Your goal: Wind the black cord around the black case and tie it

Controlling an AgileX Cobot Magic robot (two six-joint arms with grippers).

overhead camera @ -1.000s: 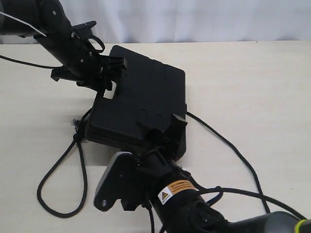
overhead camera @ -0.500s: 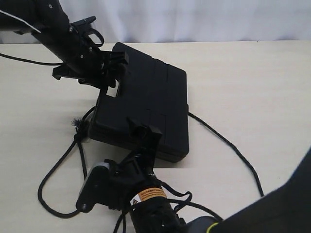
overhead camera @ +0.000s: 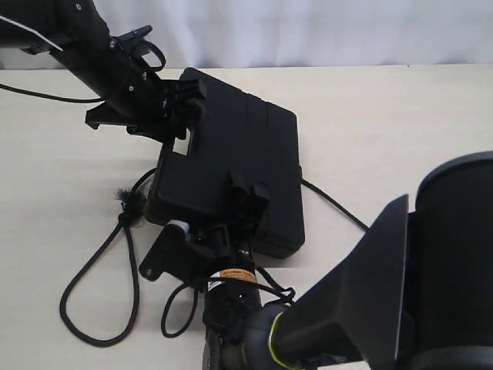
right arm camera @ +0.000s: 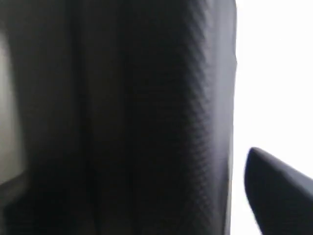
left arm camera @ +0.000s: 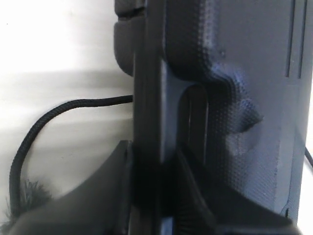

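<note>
The black case point(overhead camera: 231, 154) is held tilted above the tabletop point(overhead camera: 400, 131), handle slot toward the far left. The left fingers point(left arm camera: 95, 196) pinch the case at that handle edge, one on each face. The right fingers point(right arm camera: 279, 191) stand spread at the near edge, one clear of the case. The black cord point(left arm camera: 93, 102) emerges from under the case on both sides, looping on the left beside its frayed end

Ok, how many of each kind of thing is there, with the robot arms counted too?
Black case: 1
Black cord: 1
Robot arms: 2, the left arm and the right arm
Total: 4
</note>
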